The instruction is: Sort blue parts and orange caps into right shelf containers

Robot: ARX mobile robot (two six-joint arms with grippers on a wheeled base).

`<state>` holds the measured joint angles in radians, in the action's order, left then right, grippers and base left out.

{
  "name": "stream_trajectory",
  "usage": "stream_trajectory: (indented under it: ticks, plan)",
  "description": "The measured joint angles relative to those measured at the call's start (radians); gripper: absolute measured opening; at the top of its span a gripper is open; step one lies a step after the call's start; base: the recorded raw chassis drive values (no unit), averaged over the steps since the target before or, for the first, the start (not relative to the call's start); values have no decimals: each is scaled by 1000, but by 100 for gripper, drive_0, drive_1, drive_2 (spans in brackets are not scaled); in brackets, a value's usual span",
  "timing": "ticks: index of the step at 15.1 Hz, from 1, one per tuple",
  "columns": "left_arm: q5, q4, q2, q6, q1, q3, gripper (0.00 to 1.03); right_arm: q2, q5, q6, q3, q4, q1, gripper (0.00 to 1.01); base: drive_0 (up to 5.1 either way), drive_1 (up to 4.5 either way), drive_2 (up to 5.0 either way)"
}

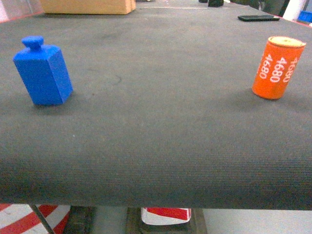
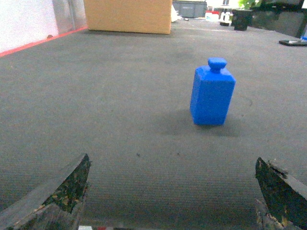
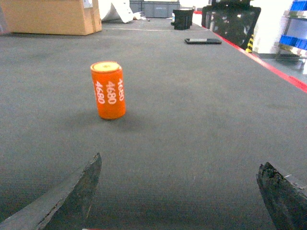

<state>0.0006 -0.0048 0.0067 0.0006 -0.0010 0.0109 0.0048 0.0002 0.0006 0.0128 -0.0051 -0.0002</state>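
Left gripper and right gripper: jaws spread wide, holding nothing, well above the dark table mat. Ahead of each stand the blue part and the orange cap, upright and well apart. Blue containers sit on a shelf at far right.

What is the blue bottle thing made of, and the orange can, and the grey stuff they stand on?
The blue part looks like matte plastic: one flat colour, soft sheen, hard edges. The orange cap seems smooth plastic or painted metal, slightly glossy, with white "4680" print; I cannot tell which. The table cover looks like woven fabric or rubber matting, finely ribbed and dull.
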Motion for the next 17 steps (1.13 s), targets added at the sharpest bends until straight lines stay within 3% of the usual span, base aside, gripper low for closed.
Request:
stream_trajectory:
  ticks: [17]
  plan:
    - [-1, 1, 0, 0, 0, 0, 98, 0, 0, 0, 0, 0, 0, 98, 0, 0, 0]
